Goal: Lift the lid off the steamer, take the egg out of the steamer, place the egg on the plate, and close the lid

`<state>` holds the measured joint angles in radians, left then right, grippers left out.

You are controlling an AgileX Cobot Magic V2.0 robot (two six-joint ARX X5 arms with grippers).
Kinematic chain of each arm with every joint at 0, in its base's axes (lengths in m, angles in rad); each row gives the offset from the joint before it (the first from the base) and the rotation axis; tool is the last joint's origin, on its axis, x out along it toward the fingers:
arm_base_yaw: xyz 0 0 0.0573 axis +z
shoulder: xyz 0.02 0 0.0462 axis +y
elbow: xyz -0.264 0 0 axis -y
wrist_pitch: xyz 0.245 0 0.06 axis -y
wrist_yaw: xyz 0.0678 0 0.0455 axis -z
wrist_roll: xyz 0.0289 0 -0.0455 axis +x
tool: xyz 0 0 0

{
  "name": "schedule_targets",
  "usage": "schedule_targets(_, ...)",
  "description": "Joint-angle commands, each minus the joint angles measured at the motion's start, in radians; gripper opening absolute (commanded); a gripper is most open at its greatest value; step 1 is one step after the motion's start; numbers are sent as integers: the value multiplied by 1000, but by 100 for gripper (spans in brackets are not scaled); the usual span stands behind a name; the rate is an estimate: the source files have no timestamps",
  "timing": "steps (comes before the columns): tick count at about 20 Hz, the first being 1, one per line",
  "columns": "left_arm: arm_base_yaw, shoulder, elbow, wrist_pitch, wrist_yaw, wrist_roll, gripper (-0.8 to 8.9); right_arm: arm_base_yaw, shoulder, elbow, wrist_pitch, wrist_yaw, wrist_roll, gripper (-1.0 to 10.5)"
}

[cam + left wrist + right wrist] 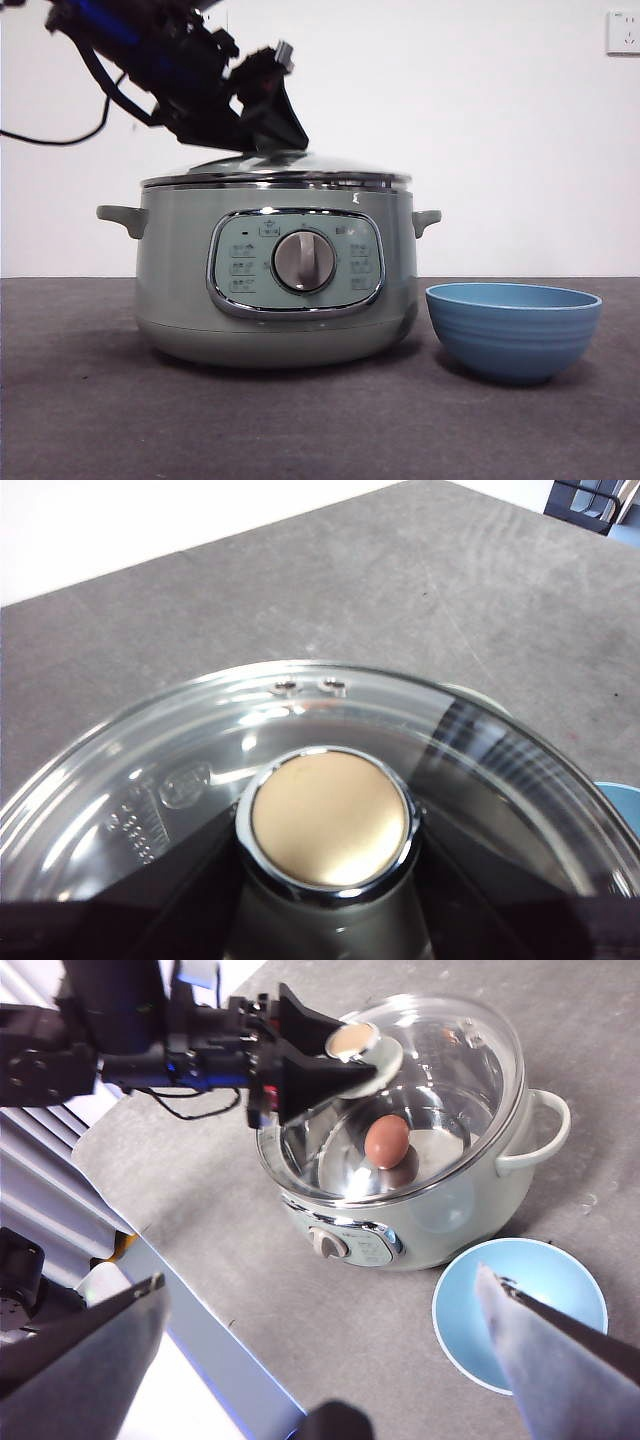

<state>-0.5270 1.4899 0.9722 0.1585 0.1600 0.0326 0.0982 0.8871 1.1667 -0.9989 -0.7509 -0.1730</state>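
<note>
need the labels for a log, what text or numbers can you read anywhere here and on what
None can be read.
Pale sage-green electric steamer, chrome-framed control panel: small button markings, too blurred.
Clear glass lid: an embossed round mark and faint characters on the glass, not legible.
Small blue bowl: no text visible.

Lid (pixel 430 1080) clear glossy glass, shiny steel rim; steamer (pixel 180 280) smooth green plastic; table (pixel 100 420) matt grey.

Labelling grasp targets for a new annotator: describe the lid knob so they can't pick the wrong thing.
Find the steamer, the big sage-green pot on the grey table, beside the blue bowl. The glass lid covers it, a brown egg showing through. At the lid's centre stands the knob, a chrome-ringed disc gripped by the left gripper; the grey dial sits on the front panel instead.
</note>
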Motion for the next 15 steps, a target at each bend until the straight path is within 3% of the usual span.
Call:
schedule_targets(1, -2, -81, 17, 34, 6, -10, -8, 2, 0, 0, 2, -2, -1, 536)
schedule_targets(4, -2, -166, 49, -5, 6, -10, -8, 2, 3, 0, 2, 0, 0, 536)
schedule_targets(8, -2, -321, 130, -208, 1, -9, -8, 2, 23, 0, 13, -1, 1, 536)
schedule_targets(13, -2, -558, 196, -460, -3, -5, -8, 52, 81, 0, 156, 3, 90, 537)
schedule_targets(15, -2, -652, 207, -562, -31, -6, -8, 113, 122, 0, 232, 62, 141, 536)
